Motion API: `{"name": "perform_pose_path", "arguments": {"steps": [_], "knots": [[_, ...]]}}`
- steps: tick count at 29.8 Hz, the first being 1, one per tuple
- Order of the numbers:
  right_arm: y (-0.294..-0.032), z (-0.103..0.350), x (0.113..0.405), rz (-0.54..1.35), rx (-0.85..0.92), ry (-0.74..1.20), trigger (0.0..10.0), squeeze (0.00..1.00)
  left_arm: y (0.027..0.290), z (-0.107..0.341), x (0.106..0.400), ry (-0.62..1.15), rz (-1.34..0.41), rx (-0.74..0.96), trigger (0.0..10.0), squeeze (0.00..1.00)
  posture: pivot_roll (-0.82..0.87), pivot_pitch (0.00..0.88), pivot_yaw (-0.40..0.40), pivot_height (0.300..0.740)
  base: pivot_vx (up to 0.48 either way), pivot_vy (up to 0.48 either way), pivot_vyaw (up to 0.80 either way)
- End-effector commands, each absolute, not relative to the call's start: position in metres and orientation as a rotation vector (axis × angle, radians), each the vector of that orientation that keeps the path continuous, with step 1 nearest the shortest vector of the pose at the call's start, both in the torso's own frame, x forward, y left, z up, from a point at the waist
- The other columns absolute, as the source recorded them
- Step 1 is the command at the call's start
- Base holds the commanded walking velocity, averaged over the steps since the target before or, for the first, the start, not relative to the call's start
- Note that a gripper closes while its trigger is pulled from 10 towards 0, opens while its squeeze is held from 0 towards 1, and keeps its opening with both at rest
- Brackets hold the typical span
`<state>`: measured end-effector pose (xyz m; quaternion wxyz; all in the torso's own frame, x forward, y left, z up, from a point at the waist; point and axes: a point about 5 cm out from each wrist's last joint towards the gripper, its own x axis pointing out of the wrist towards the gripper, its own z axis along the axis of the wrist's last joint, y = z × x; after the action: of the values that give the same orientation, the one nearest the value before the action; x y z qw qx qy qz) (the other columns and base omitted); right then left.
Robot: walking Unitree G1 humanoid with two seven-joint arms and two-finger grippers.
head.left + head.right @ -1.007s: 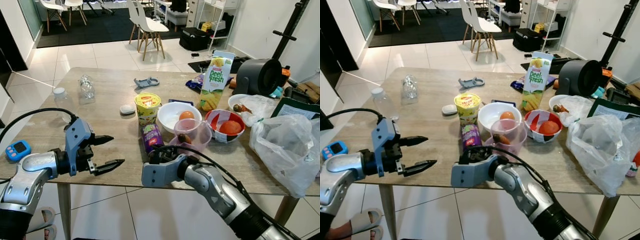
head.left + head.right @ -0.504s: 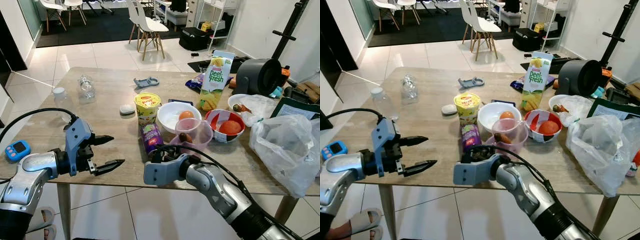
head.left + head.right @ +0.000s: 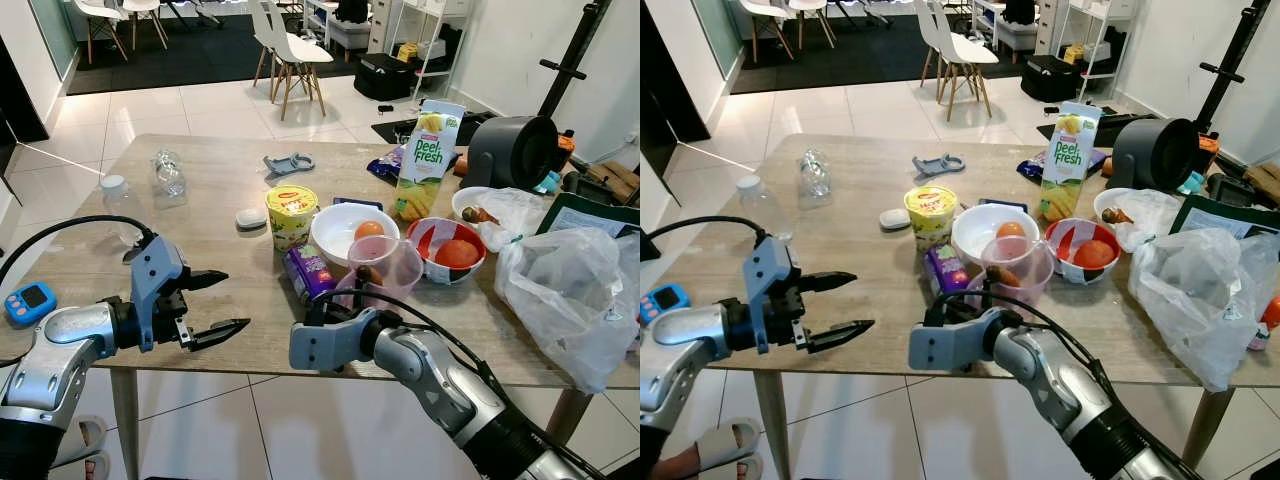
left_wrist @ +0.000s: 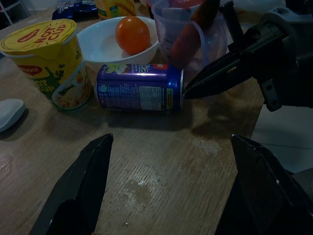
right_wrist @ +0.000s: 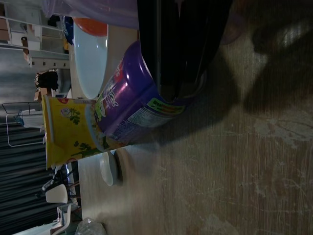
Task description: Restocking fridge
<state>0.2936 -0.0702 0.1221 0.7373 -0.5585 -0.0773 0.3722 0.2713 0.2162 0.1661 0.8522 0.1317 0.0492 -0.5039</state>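
Observation:
A purple drink can lies on its side on the wooden table, between a yellow noodle cup and a clear pink jug. My right gripper is shut, its fingertips pressed together against the can's near end; the right wrist view shows the can right at the fingers. My left gripper hovers open over the table's front edge, left of the can and apart from it.
Behind the can stand a white bowl holding an orange, a red bowl with a tomato, and a juice carton. A large plastic bag lies at the right. Plastic bottles rest far left, a blue timer near the left edge.
The can has turned on the table, its near end swinging right under my right gripper's tips. The camera shifted slightly. My left gripper has stayed put.

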Motion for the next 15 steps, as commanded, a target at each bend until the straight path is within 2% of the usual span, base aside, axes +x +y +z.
{"name": "perform_pose_path", "arguments": {"steps": [1,2,3,9,10,11,12,15], "knots": [[-0.071,0.124,0.293,0.815,-1.232,-0.176,0.0,0.0,0.213,0.162,0.269,0.119,-1.075,0.272,10.0,0.0,0.07,0.028,-0.028,0.74,0.0,0.0,0.0],[-0.07,0.125,0.293,0.812,-1.227,-0.178,0.0,0.0,0.213,0.162,0.269,0.119,-1.076,0.272,10.0,0.0,0.07,0.029,-0.028,0.74,0.0,0.0,0.0],[-0.07,0.126,0.293,0.802,-1.227,-0.187,3.2,0.0,0.213,0.162,0.269,0.118,-1.076,0.272,10.0,0.0,0.07,0.029,-0.028,0.74,0.0,0.0,0.0],[-0.071,0.128,0.294,0.787,-1.23,-0.197,3.2,0.0,0.213,0.162,0.27,0.118,-1.077,0.272,10.0,0.0,0.07,0.029,-0.028,0.74,0.0,0.0,0.0],[-0.071,0.128,0.294,0.787,-1.23,-0.197,10.0,0.95,0.213,0.162,0.269,0.118,-1.077,0.272,10.0,0.0,0.07,0.029,-0.028,0.74,0.0,0.0,0.0],[-0.071,0.128,0.294,0.787,-1.23,-0.197,10.0,0.95,0.213,0.162,0.269,0.118,-1.077,0.272,10.0,0.0,0.07,0.029,-0.028,0.74,0.0,0.0,0.0],[-0.073,0.131,0.297,0.76,-1.235,-0.211,10.0,1.0,0.213,0.162,0.27,0.117,-1.078,0.272,10.0,0.0,0.07,0.027,-0.026,0.74,0.0,0.0,0.0],[-0.079,0.135,0.3,0.717,-1.248,-0.227,10.0,1.0,0.212,0.162,0.27,0.118,-1.081,0.273,10.0,0.0,0.07,0.028,-0.026,0.74,0.0,0.0,0.0]]}}
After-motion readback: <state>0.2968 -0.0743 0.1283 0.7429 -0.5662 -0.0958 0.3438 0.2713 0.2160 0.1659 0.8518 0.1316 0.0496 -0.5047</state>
